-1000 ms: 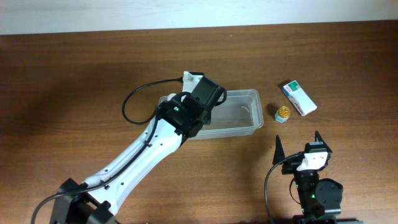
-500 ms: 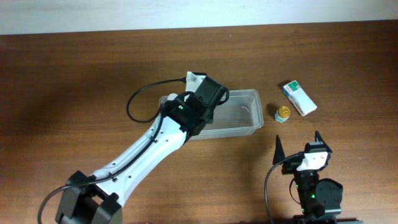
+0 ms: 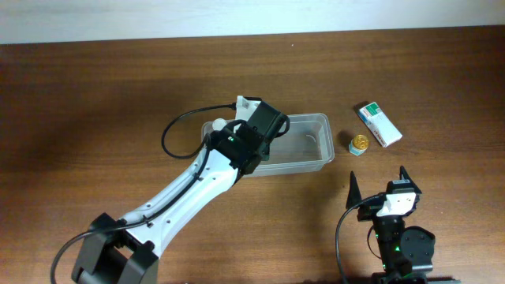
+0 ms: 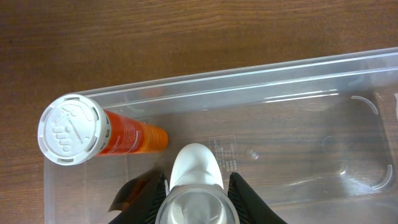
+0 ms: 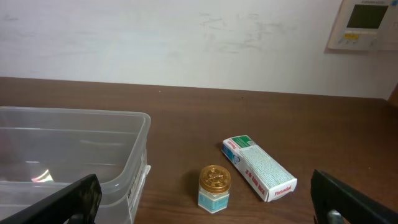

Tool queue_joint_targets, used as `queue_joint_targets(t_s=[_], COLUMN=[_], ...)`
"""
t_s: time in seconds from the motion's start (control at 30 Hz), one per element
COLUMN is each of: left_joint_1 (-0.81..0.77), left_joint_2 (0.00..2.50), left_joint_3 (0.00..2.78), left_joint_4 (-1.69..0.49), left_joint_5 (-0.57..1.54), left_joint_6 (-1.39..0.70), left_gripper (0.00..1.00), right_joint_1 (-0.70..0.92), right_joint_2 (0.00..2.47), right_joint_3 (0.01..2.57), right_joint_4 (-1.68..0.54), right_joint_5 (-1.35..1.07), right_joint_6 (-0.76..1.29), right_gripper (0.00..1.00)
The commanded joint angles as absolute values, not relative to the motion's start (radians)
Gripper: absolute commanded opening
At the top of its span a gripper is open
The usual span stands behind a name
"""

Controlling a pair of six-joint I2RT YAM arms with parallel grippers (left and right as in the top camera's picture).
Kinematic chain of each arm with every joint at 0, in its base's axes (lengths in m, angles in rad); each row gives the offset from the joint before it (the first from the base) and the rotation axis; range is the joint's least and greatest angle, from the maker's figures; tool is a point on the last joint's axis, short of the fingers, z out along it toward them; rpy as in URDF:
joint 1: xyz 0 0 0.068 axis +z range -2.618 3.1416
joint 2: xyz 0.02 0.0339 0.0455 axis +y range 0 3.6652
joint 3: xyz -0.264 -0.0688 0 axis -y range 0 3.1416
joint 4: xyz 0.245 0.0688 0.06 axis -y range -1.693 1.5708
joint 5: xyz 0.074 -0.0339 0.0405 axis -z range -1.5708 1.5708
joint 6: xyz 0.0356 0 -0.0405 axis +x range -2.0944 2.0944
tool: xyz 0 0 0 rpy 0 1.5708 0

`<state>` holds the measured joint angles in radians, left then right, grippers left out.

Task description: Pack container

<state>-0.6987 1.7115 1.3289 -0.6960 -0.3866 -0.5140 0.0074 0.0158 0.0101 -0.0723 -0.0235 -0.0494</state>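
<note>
Left arm has lowered slightly over the left end of the container, beside the white cap of the orange tube leaning in that corner. Left gripper pinches a white bottle inside the walls, just beside the tube; contact with the floor cannot be told. Step judged: placing. Next: release clear of the tube. Right gripper is spread, empty, near side. Small jar and white-and-green box remain on the surface, right of the container
</note>
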Motion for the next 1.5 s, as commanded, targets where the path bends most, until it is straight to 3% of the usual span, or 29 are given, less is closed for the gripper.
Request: queue_joint_targets(t_s=[0.0, 0.7, 0.83, 1.47], left_joint_1=[-0.691, -0.691, -0.691, -0.691], left_joint_2=[1.719, 1.735, 1.735, 1.658], left_joint_3=[1.326, 1.325, 1.325, 1.327], left_joint_4=[-0.688, -0.666, -0.666, -0.657], left_joint_5=[-0.413, -0.442, -0.442, -0.443], left_joint_6=[-0.515, -0.503, -0.503, -0.464], left_gripper=[0.21, 0.23, 0.4, 0.4], right_joint_1=[0.006, 0.006, 0.006, 0.006], right_joint_2=[0.009, 0.009, 0.009, 0.009], right_joint_3=[0.006, 0.006, 0.006, 0.006], right_joint_4=[-0.078, -0.078, -0.078, -0.078], right_joint_5=[-0.018, -0.018, -0.018, -0.018], right_joint_6=[-0.048, -0.048, -0.048, -0.048], right_gripper=[0.98, 0.98, 0.98, 0.98])
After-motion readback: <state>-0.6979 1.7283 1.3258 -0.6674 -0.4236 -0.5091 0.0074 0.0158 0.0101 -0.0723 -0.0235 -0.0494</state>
